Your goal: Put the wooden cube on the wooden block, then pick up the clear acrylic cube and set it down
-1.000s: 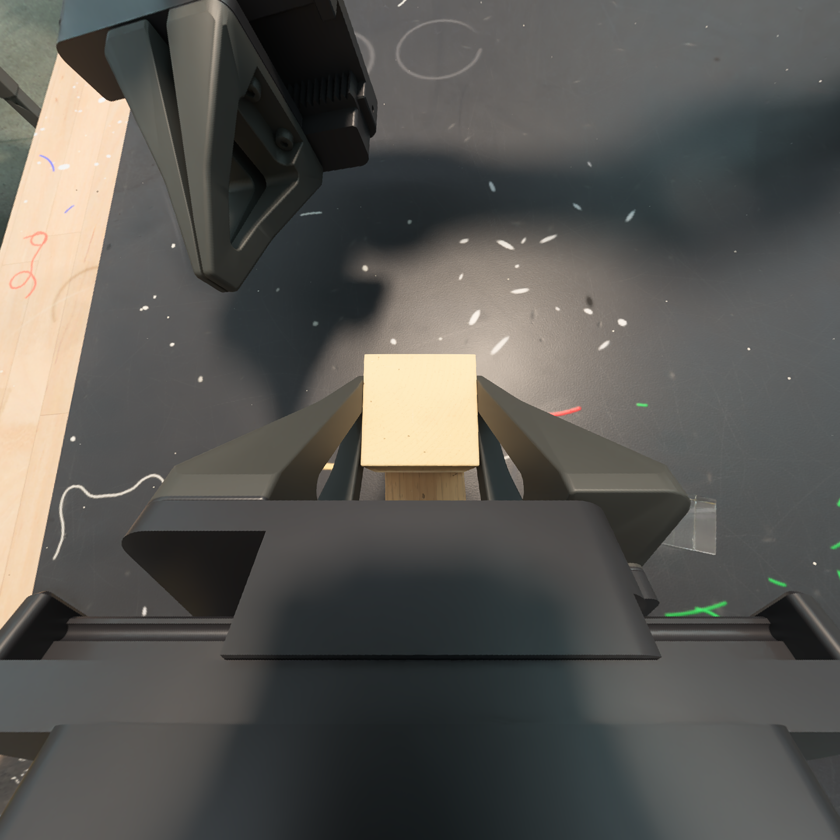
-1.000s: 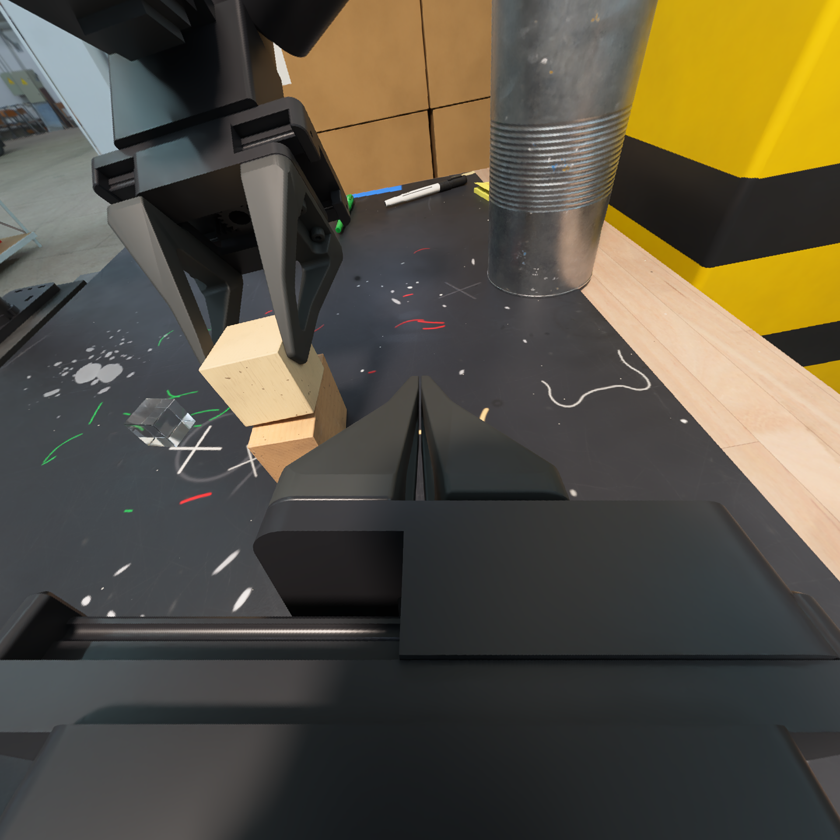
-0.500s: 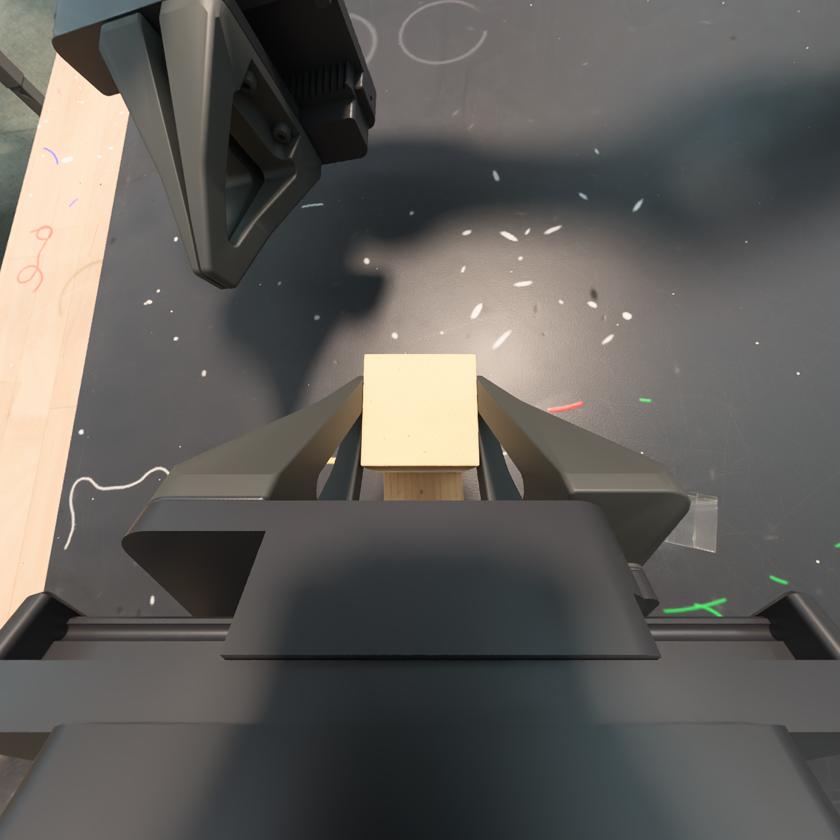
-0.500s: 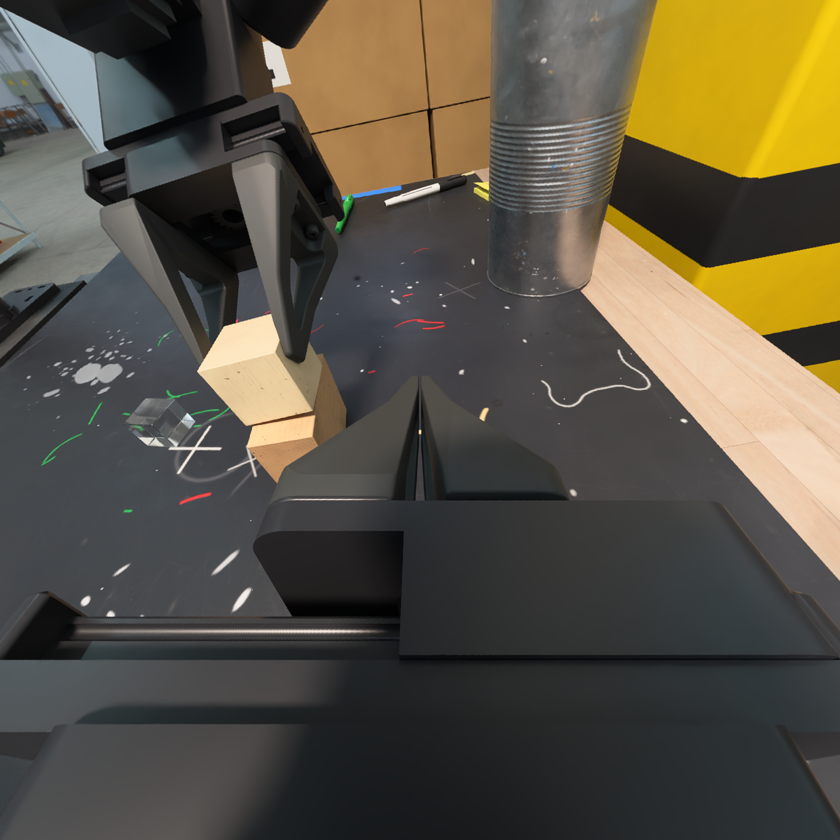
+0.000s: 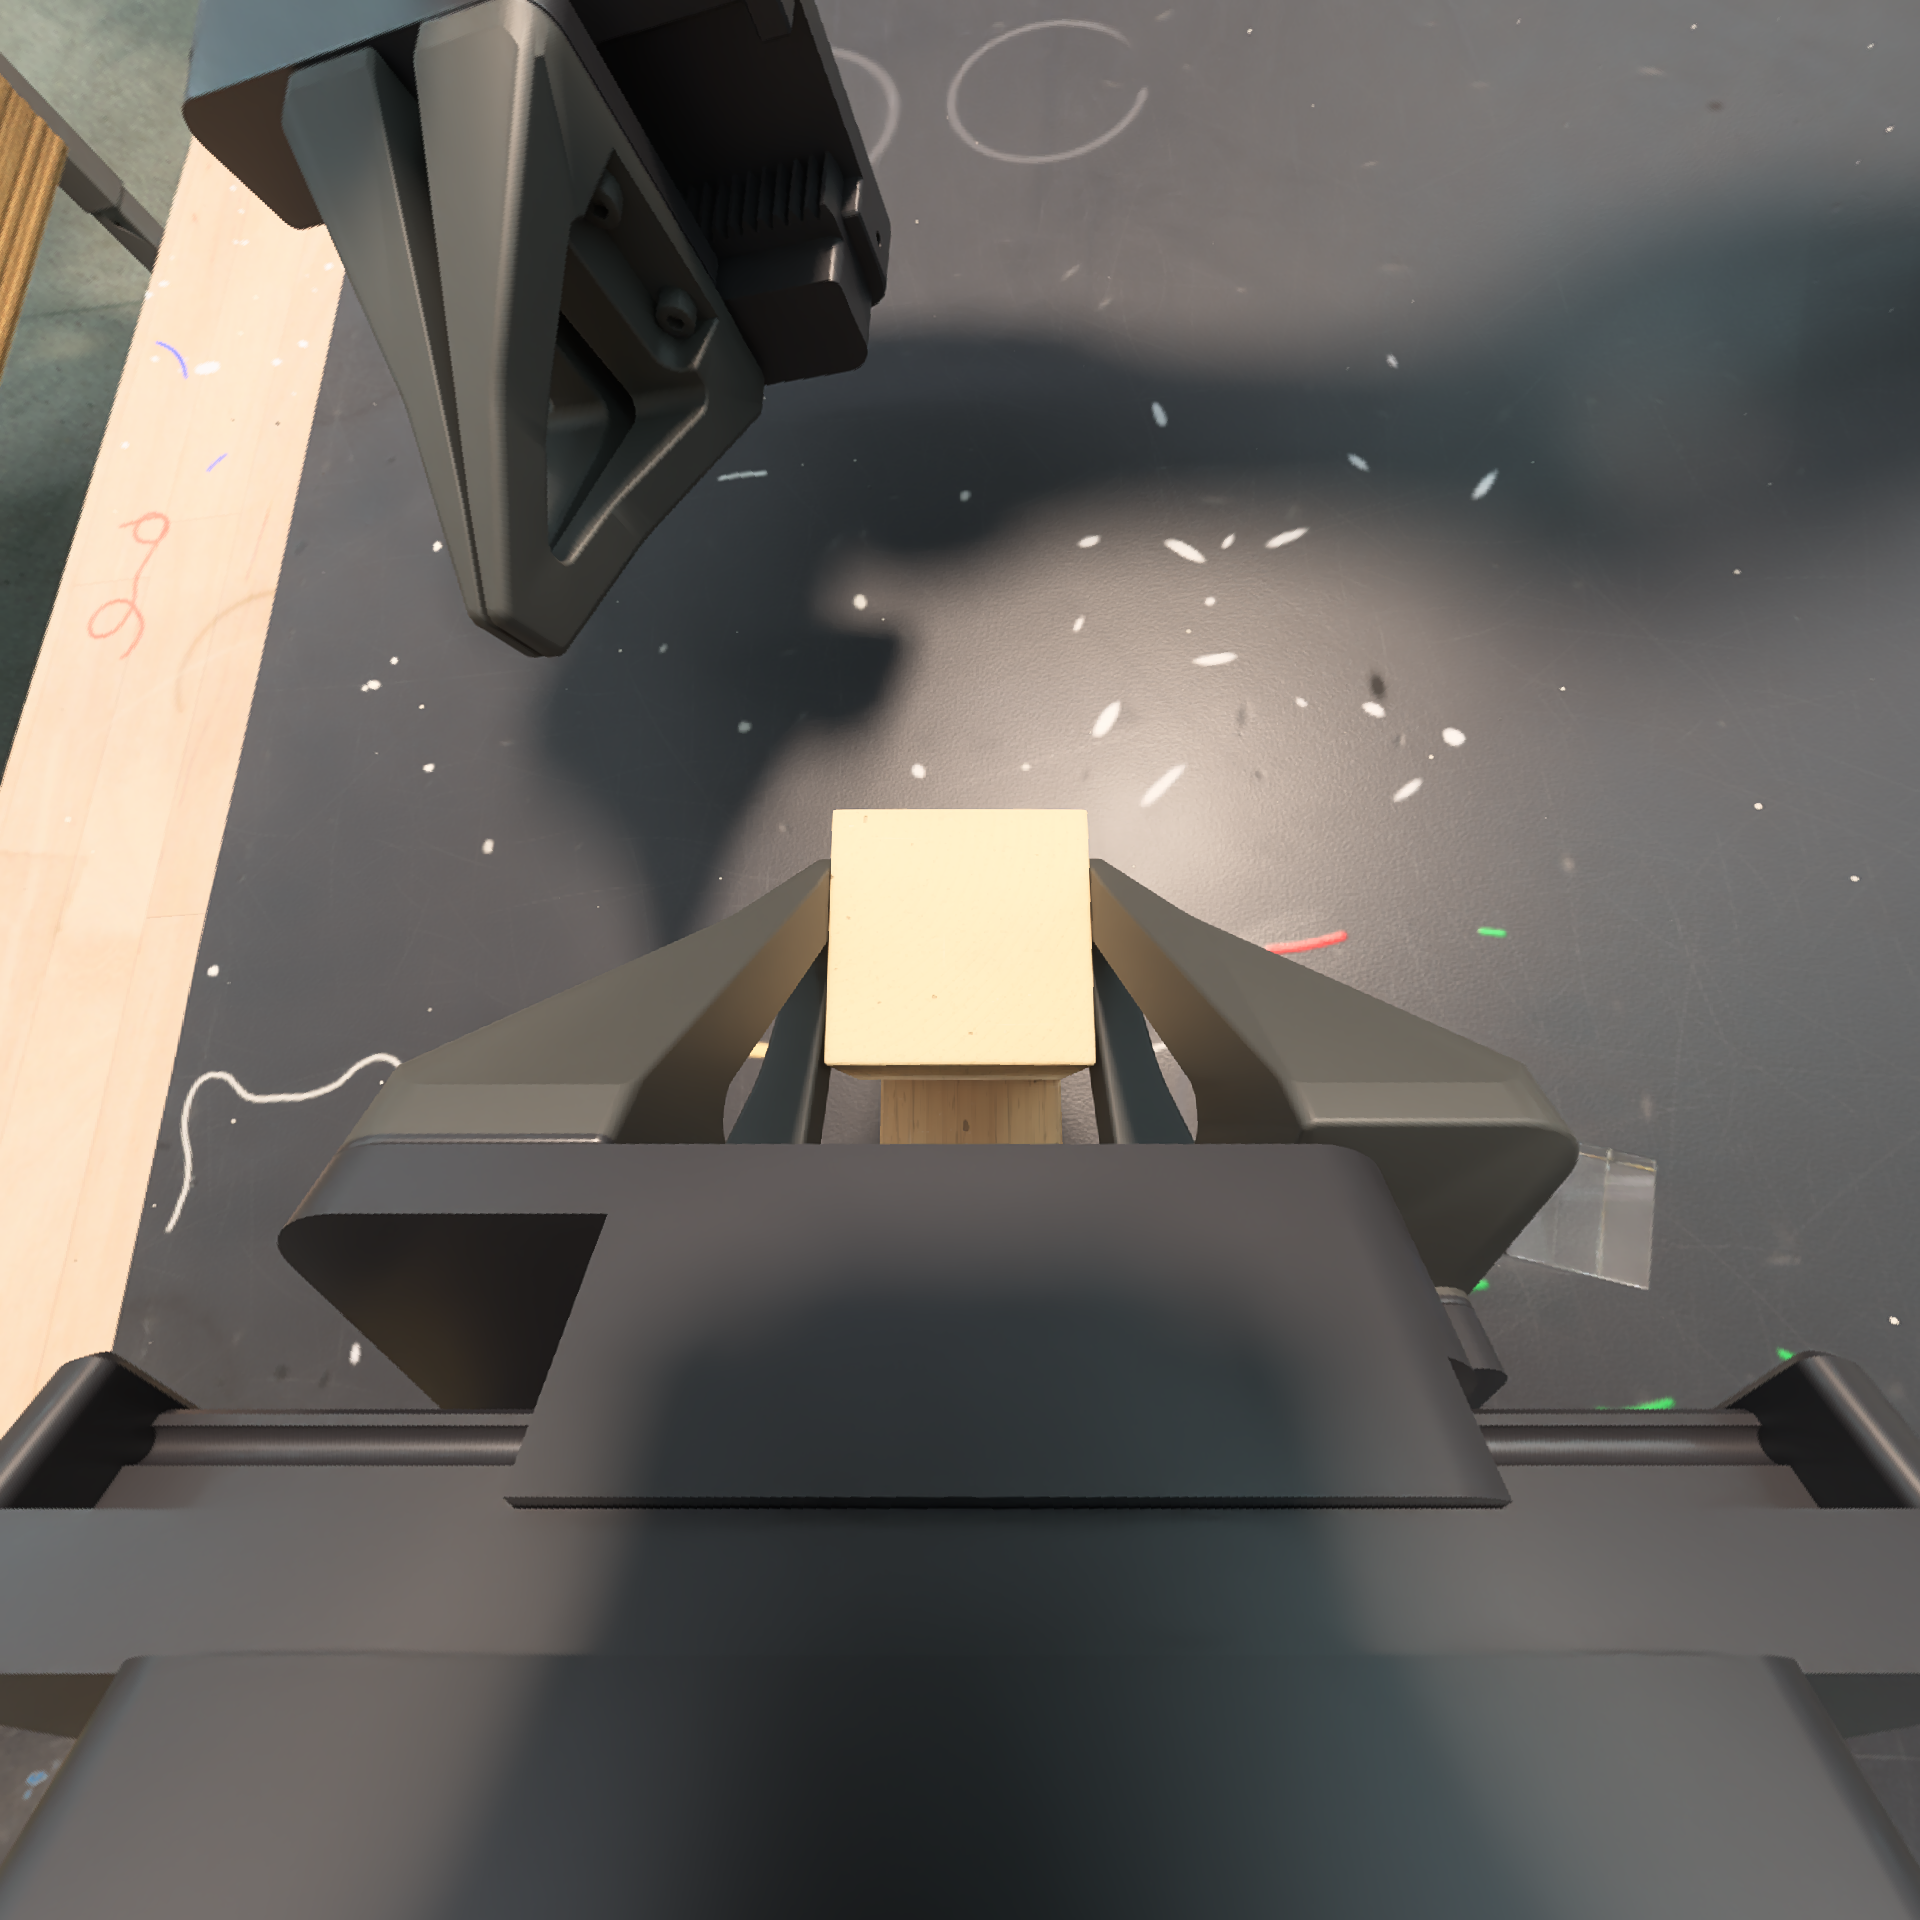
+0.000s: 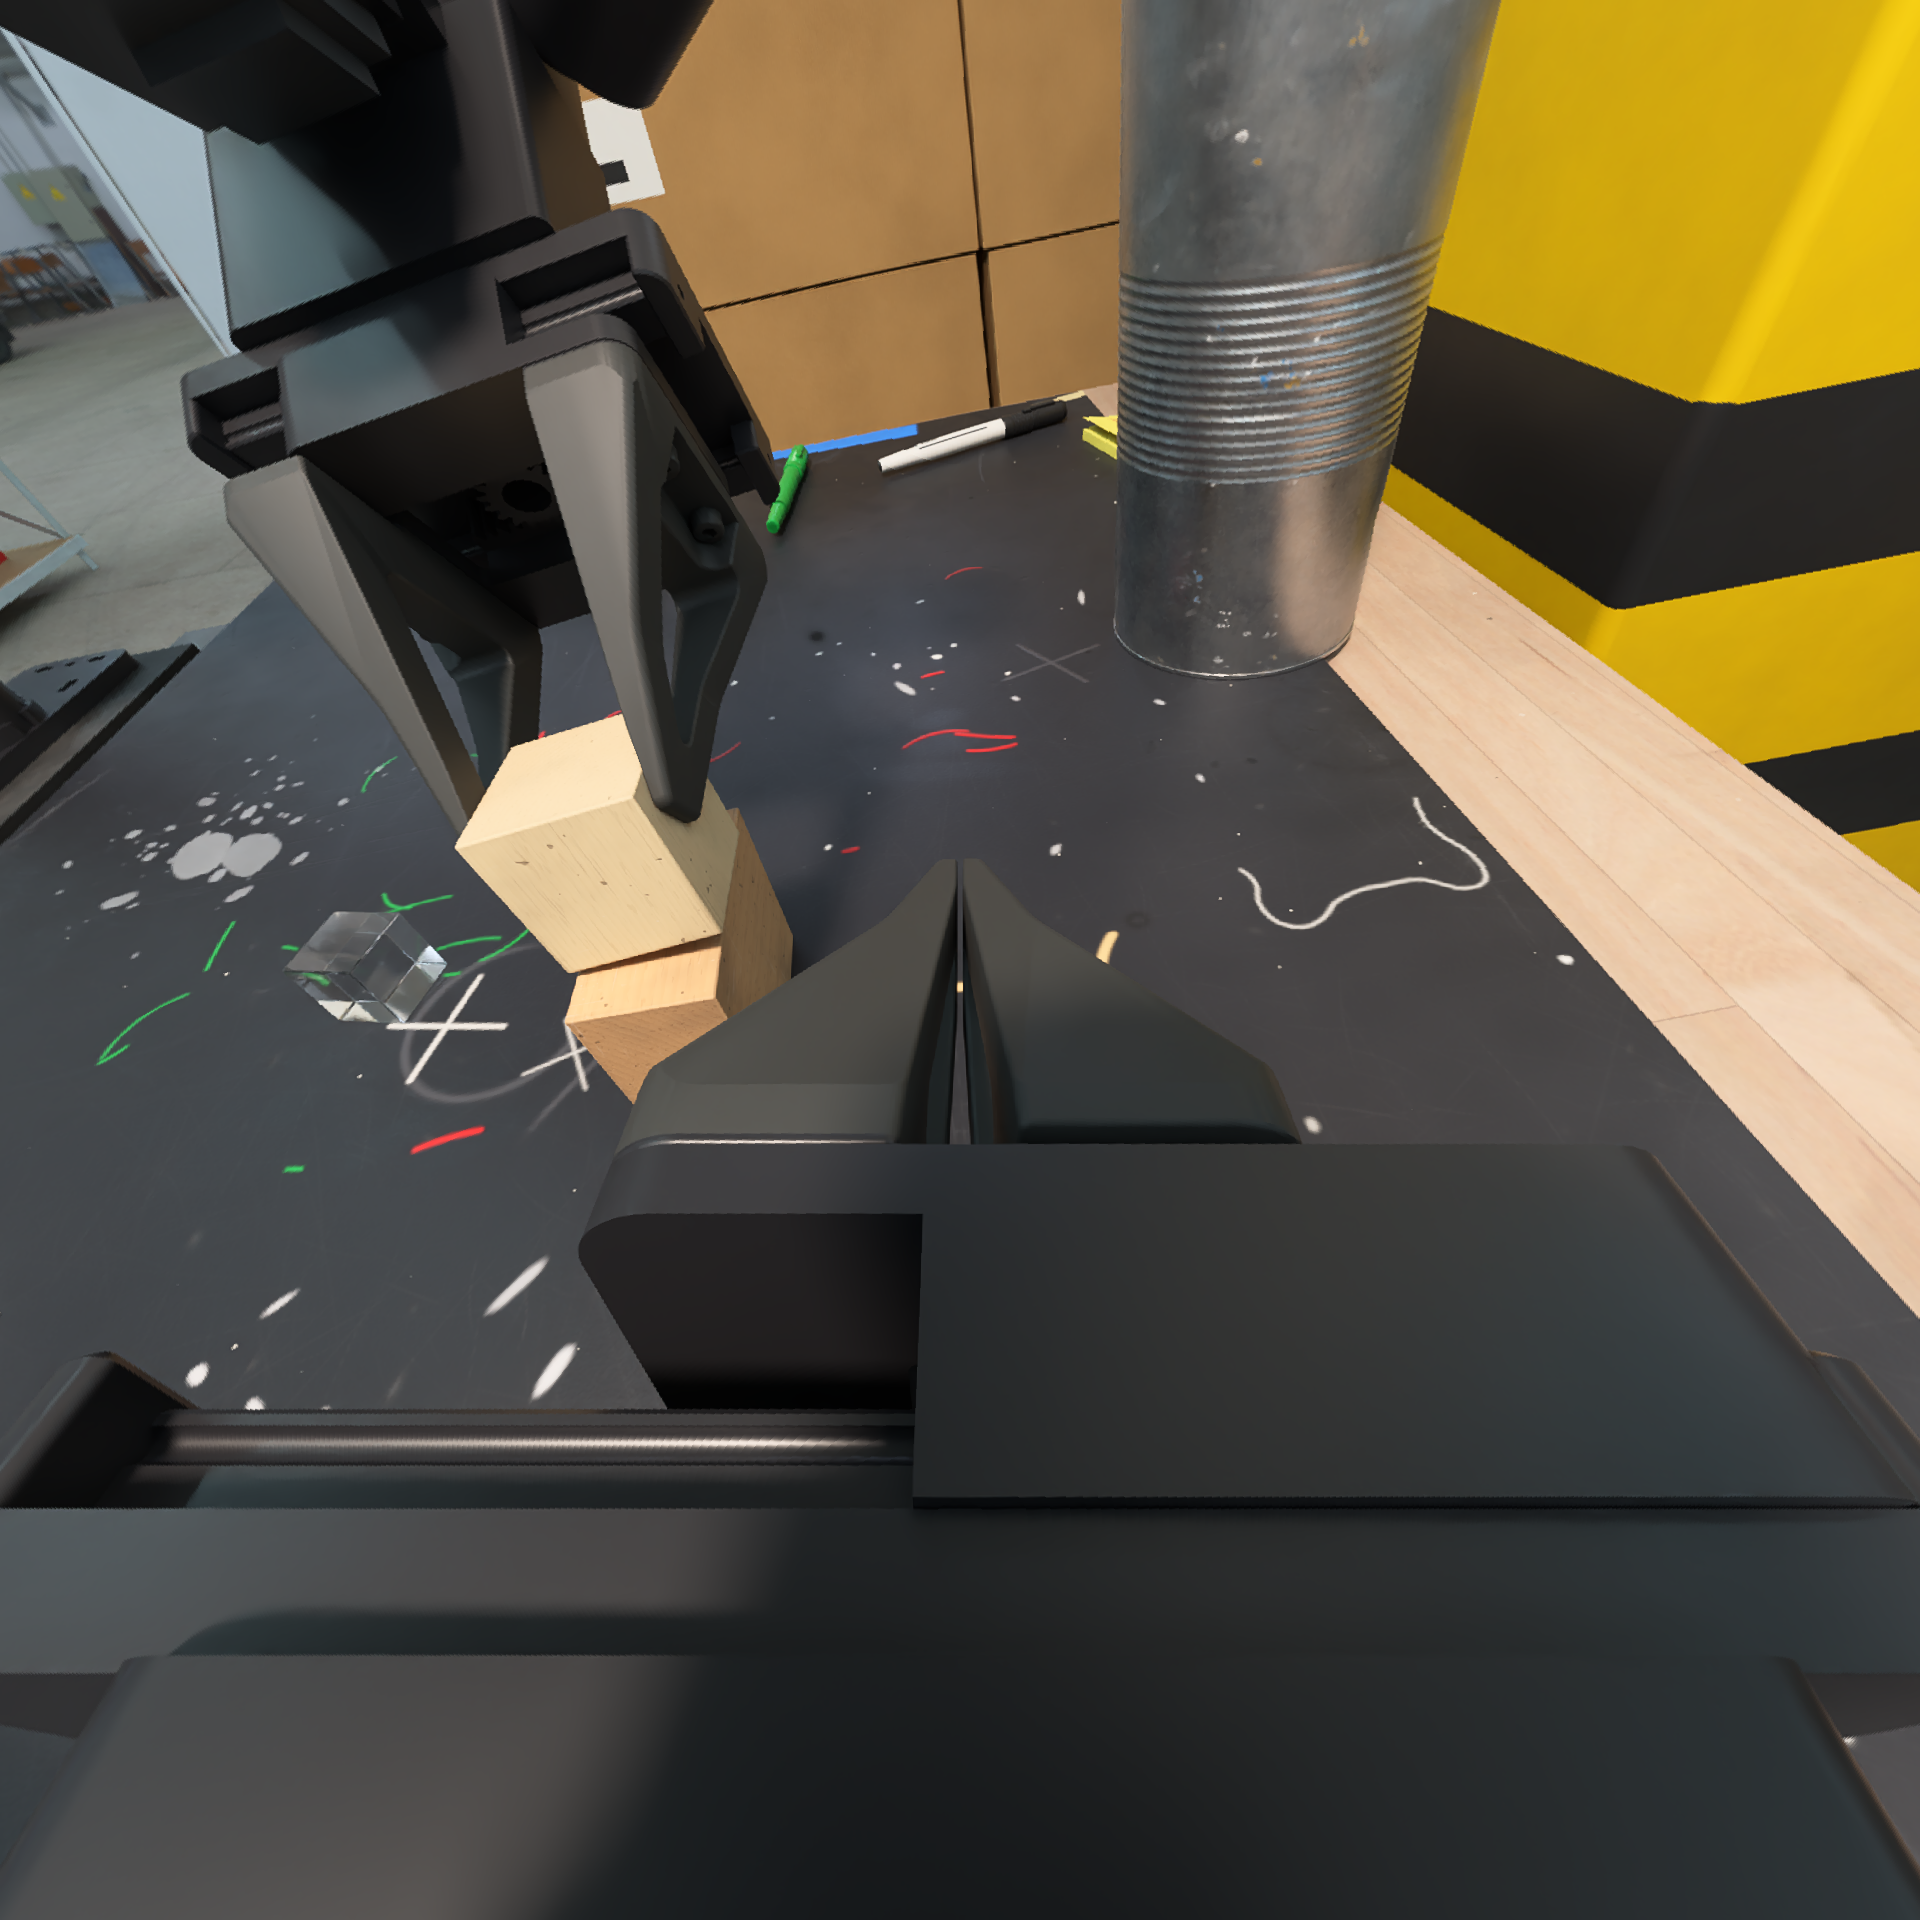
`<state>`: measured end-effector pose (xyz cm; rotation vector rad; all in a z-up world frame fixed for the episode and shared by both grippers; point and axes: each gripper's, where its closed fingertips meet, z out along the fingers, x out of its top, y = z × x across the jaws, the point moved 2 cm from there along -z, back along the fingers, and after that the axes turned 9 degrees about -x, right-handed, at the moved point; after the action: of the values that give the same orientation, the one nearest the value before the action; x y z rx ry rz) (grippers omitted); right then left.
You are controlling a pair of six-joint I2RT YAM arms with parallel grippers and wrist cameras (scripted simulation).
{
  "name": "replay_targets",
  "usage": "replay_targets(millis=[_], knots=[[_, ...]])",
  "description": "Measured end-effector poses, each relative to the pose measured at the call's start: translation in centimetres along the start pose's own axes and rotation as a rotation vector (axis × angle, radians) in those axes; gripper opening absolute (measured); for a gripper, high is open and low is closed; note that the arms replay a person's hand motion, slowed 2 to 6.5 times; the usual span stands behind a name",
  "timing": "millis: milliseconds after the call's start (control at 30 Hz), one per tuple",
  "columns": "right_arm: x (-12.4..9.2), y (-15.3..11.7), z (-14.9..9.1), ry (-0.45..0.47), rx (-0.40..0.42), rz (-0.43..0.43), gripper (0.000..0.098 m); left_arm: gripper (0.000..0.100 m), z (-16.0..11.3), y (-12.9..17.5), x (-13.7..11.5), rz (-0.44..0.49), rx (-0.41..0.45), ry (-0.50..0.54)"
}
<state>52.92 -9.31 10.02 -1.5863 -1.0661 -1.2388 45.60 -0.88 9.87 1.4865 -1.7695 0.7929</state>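
My left gripper point(image 5: 958, 873) is shut on the pale wooden cube point(image 5: 958, 966). The cube hangs tilted, its lower edge on top of the darker wooden block point(image 5: 968, 1110) just beneath it. In the right wrist view the left gripper point(image 6: 577, 816) comes down from above onto the cube point(image 6: 592, 862) and block point(image 6: 675, 1003). The clear acrylic cube point(image 6: 364, 966) lies on the black mat to their left; it also shows in the left wrist view point(image 5: 1590, 1216). My right gripper point(image 6: 958, 883) is shut and empty, low over the mat beside the block; it also shows in the left wrist view point(image 5: 520, 623).
A tall metal cylinder point(image 6: 1257, 416) stands at the back right of the black mat point(image 6: 1091, 790). A green marker point(image 6: 787, 488) and a black-and-white pen point(image 6: 971, 436) lie at the far edge. Bare wood tabletop point(image 6: 1621, 831) runs along the right, before a yellow-and-black wall.
The left gripper has shifted and tilted very slightly while keeping hold of the wooden cube over the block. The right gripper has not visibly moved.
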Motion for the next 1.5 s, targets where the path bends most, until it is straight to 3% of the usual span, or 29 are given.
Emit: replay_targets(millis=[500,867,1167,1500], knots=[[0.0,0.0,0.0,0.005,0.001,-0.003,0.0009,0.052,0.0,-0.1,-0.2,-0.003,0.042,0.018],[0.3,0.1,-0.2,0.021,0.005,0.005,0.0009,0.056,-4.0,1.3,-0.7,-0.047,0.107,0.149],[0.3,0.1,-0.3,0.029,0.009,0.016,0.0009,0.045,-5.6,5.2,-1.8,-0.095,-0.039,0.271],[0.2,0.2,-0.3,0.028,0.015,0.037,0.0009,0.045,-2.4,9.1,-4.9,-0.169,-0.23,0.183]])
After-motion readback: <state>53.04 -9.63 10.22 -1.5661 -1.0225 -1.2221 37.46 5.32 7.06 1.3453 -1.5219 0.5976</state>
